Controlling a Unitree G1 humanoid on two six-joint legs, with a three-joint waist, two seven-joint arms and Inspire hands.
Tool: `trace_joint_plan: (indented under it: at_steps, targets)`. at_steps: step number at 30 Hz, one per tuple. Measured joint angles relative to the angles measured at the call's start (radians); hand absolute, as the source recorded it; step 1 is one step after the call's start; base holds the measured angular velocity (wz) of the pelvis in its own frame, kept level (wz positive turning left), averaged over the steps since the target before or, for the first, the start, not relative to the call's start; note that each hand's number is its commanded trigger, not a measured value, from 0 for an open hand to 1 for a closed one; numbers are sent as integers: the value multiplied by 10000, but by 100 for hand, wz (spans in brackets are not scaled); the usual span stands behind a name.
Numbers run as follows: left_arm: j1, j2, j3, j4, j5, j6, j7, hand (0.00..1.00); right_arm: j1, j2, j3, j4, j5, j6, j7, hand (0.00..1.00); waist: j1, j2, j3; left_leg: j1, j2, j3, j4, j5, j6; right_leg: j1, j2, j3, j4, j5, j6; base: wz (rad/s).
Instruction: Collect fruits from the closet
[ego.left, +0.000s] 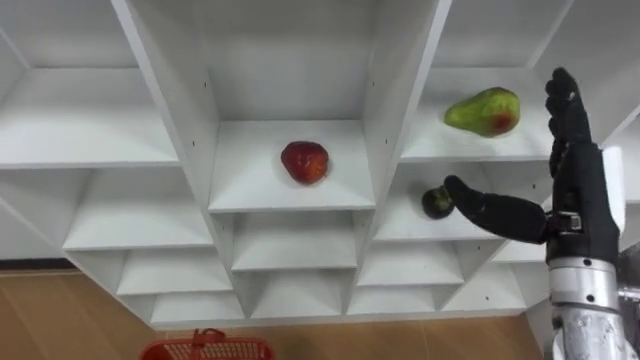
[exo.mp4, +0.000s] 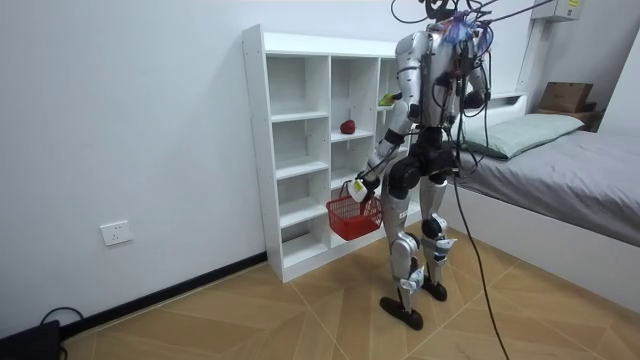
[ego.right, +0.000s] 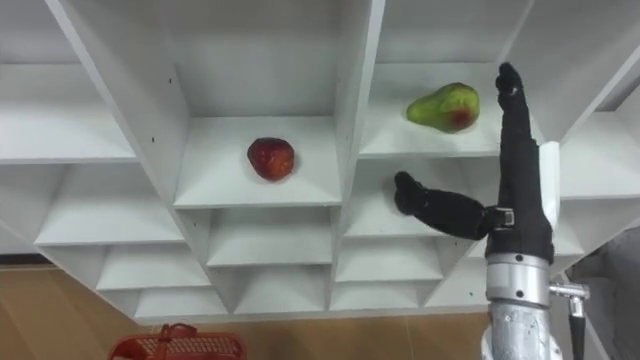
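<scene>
A red apple (ego.left: 304, 162) lies on a middle-column shelf of the white closet (ego.left: 290, 195). One column to the right, a green pear-like fruit with a red blush (ego.left: 484, 111) rests on a shelf at about the same height. A small dark fruit (ego.left: 436, 202) sits on the shelf below it. My right hand (ego.left: 580, 185) is raised in front of that right column, open, fingers pointing forward beside the green fruit and thumb stretched left toward the dark fruit. In the room view my left hand (exo.mp4: 368, 186) hangs low, shut on the handle of a red basket (exo.mp4: 352, 216).
I stand facing the closet on a wooden floor (exo.mp4: 300, 320). A bed (exo.mp4: 560, 170) is close behind me at the room view's right. The red basket's rim (ego.left: 205, 349) shows at the bottom of the eye views.
</scene>
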Motion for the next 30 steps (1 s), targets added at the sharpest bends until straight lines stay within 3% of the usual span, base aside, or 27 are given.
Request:
trace_joint_plan:
  at_steps: [5,10,15,18,25,30]
  targets:
    - [3,68,31,96,3,15,-21,100,-437,-154,-440,13,71,-172,-98,0,5,-34,25,-16,6,-70,9,0,0,71,-33,-296,12,2,-4,2]
    - [59,81,64,33,124,250,-5,100,-764,-187,-758,100,594,-145,-66,0,4,-52,27,-12,24,-93,9,0,0,78,-35,-426,10,2,-4,1]
    - [39,174,67,-71,399,434,70,100,-880,-489,-761,332,1078,-102,-65,0,2,-149,19,-11,66,-212,40,1,-2,132,-52,-858,6,14,-22,5]
    - [36,208,23,-104,414,434,202,100,-1195,-747,-819,770,1072,-81,-88,0,-32,-190,26,-103,64,-220,107,1,-2,140,-62,-879,-3,24,-40,2]
    - [20,245,-1,-103,494,439,360,100,-1530,-819,-870,1196,1377,-14,-182,0,-13,-243,20,-162,66,-257,215,1,-3,155,-76,-949,-9,34,-57,2]
    - [37,248,-19,-109,493,444,470,100,-1748,-981,-838,1743,2399,47,-64,0,32,-314,31,-188,69,-322,245,1,-3,165,-79,-977,-1,42,-70,0]
